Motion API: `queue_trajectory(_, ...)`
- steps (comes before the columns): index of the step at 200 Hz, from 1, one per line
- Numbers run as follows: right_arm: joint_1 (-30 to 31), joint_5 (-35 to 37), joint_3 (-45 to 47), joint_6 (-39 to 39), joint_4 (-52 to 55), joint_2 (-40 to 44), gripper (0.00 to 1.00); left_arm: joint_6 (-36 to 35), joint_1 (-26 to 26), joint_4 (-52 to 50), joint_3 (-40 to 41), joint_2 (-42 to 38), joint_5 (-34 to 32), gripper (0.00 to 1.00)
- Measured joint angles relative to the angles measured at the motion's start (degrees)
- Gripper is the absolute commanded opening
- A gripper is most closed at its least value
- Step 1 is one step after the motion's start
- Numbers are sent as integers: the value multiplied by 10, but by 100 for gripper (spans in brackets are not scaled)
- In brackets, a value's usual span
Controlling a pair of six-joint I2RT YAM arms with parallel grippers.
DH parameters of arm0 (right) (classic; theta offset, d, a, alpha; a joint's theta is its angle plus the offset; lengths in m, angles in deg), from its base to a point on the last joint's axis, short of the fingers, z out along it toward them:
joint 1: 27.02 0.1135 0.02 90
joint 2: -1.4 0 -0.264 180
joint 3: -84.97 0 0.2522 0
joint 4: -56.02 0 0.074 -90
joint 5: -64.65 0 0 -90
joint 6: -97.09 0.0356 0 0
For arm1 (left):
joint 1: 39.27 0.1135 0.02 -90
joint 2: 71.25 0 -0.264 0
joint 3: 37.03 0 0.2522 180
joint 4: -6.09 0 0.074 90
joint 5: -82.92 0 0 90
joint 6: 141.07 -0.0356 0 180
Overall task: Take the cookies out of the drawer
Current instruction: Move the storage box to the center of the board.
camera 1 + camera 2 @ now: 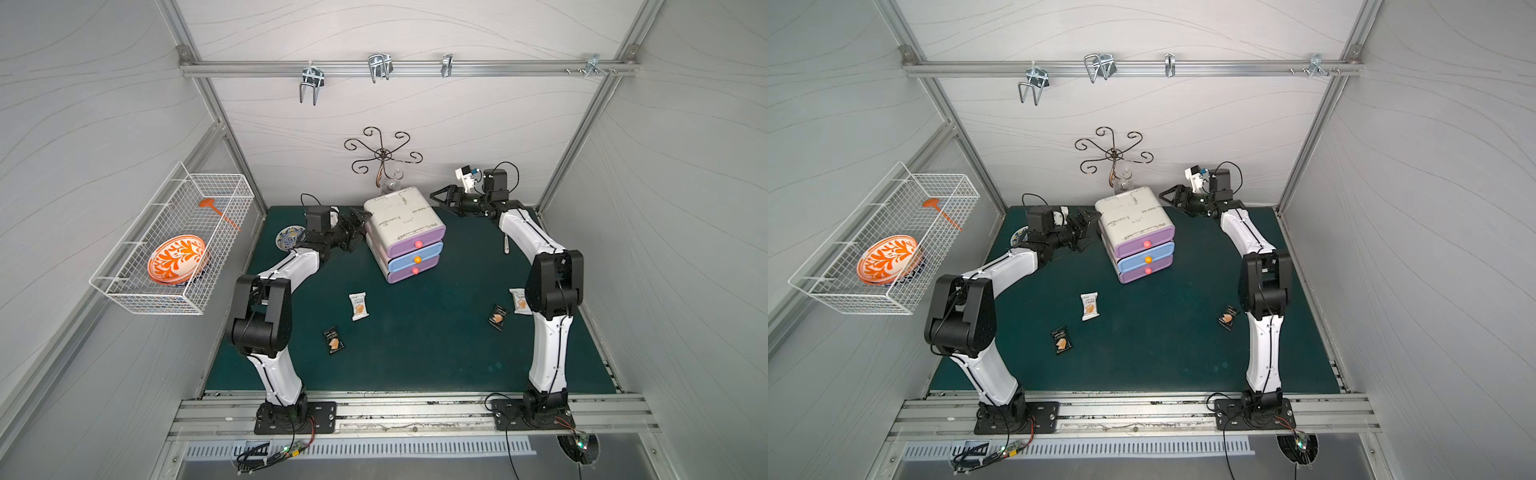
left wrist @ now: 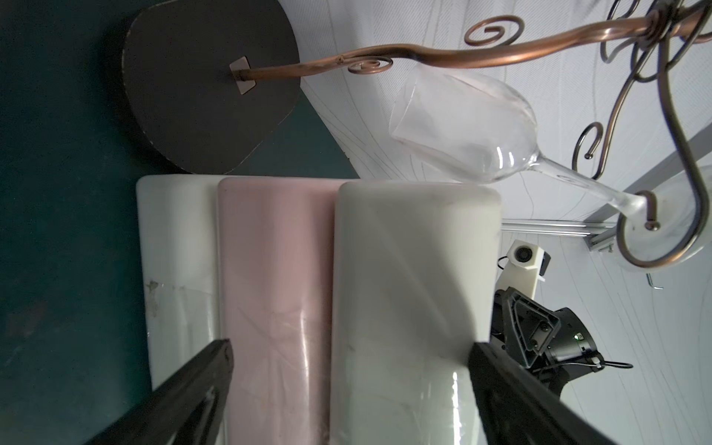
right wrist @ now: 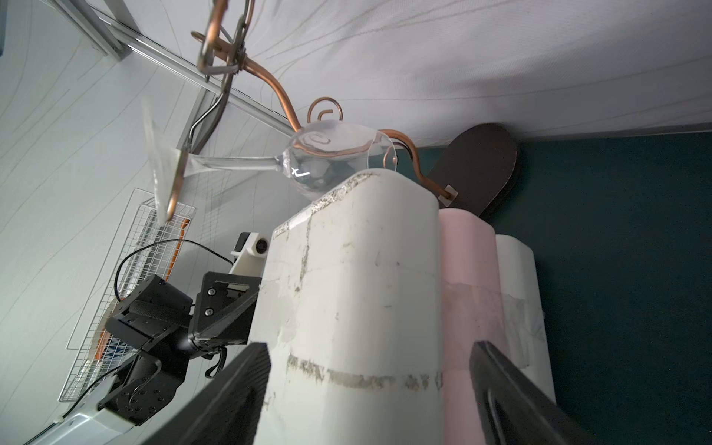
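Our left tool [image 1: 358,230] is standing wide open at the left flank of the drawer unit [image 1: 405,224], gripping nothing. On the surface [image 1: 415,353], a black cookie packet [image 1: 333,340] and a white cookie packet [image 1: 358,306] are lying left of centre. The unit is showing all three drawers shut. Our right tool [image 1: 440,202] is hanging open and empty by its rear right corner, and a second black packet [image 1: 498,317] and second white packet [image 1: 519,301] are lying beside the right arm. We are judging four out, any others inside.
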Motion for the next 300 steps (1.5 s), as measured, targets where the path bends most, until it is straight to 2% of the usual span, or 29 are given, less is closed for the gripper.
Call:
queue_trajectory(49, 23, -8, 7, -15, 4, -1, 84, 5, -13, 19, -33, 28, 8, 100)
queue_trajectory(89, 27, -4, 58, -26, -7, 7, 77, 6, -31, 23, -46, 44, 14, 98)
queue_trajectory(154, 26, 30, 138, -27, -13, 76, 73, 1, -49, 39, -39, 43, 2, 95)
queue_trajectory(220, 32, 37, 237, -31, -5, 160, 72, -7, -76, 49, 71, -50, -19, 94)
queue_trajectory(300, 46, 40, 315, -34, -5, 226, 71, -25, -89, 14, 144, -135, -19, 94)
